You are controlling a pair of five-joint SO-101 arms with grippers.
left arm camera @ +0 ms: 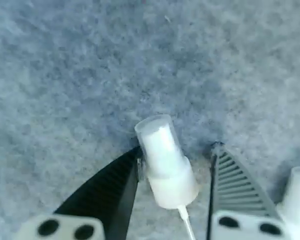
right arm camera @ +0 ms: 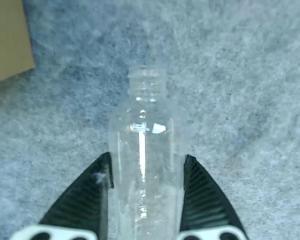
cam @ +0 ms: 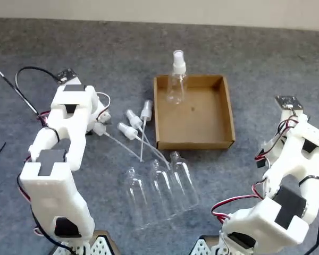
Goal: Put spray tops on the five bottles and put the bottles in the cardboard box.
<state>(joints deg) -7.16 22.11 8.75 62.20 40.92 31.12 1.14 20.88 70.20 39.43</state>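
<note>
A white spray top [left arm camera: 162,155] with its thin tube lies on the grey carpet between the fingers of my left gripper [left arm camera: 177,149]. That gripper is open: one finger touches the top and the other stands a little off it. In the high view this spray top [cam: 99,128] is at the left gripper [cam: 95,125]. My right gripper [right arm camera: 148,160] is shut on a clear, capless bottle [right arm camera: 146,115] whose neck points away from it. Three more capless bottles [cam: 159,186] lie side by side in front of the cardboard box [cam: 223,114]. A bottle with a spray top [cam: 176,79] stands in the box's far corner.
Three loose spray tops [cam: 134,119] with long tubes lie between the left arm and the box; one spray top [left arm camera: 297,195] sits just outside the left gripper's finger. A box corner [right arm camera: 7,40] lies near the held bottle. The right arm [cam: 295,149] is folded at the right.
</note>
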